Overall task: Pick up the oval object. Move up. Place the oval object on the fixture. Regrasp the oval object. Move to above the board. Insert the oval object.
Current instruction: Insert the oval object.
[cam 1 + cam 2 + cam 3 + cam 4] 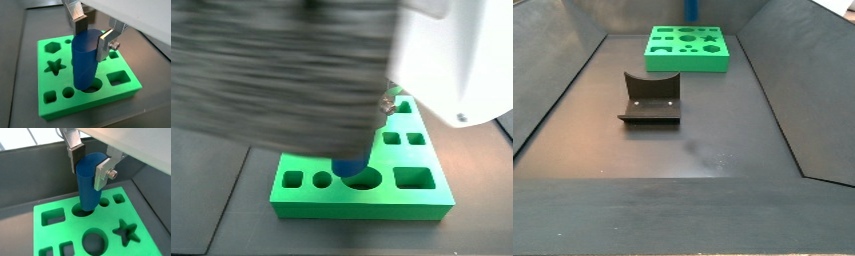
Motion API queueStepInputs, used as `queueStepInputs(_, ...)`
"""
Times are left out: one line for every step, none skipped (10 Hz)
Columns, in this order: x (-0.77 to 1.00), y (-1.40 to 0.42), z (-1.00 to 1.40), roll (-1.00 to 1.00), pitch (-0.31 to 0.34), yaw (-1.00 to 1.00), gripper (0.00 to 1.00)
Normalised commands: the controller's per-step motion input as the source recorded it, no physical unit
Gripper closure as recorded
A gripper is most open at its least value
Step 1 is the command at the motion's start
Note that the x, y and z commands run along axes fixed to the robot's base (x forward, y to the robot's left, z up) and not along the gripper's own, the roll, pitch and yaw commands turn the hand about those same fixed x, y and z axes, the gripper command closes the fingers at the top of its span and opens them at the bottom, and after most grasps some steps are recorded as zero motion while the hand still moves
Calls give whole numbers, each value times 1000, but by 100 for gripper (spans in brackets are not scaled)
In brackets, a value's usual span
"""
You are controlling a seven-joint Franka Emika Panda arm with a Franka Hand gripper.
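The oval object (83, 60), a blue peg, stands upright with its lower end above a large rounded hole near one edge of the green board (67, 106). My gripper (91, 41) is over the board with its silver fingers on either side of the peg's top, shut on it. Both wrist views show this; the peg (87, 183) and gripper (89, 172) sit over the board (137, 213). In a side view the peg's foot (346, 168) shows above the board (365, 205), under a blurred arm. The fixture (651, 98) stands mid-floor, well apart from the board (687, 60).
Grey bin walls slope up around the dark floor (714, 150). The board lies close to the far wall. It has other holes: a star (55, 66), a hexagon (52, 47), a square (118, 77) and an oval (93, 240).
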Motion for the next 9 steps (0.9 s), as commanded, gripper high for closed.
queueStepInputs(0, -6, 60, -46, -14, -1000, 100)
queueStepInputs(0, -3, 37, -39, -33, -1000, 100)
queueStepInputs(0, 0, 37, -43, -37, -1000, 100)
queueStepInputs(0, 0, 37, -40, -41, -1000, 100)
queueStepInputs(97, -69, 0, 34, -43, -506, 100)
queueStepInputs(0, 0, 0, -13, 0, 0, 100)
queueStepInputs(446, -57, -6, -129, -131, -309, 100)
queueStepInputs(509, 0, -34, -164, -154, -509, 100)
queueStepInputs(123, 0, -109, 0, -53, -191, 100)
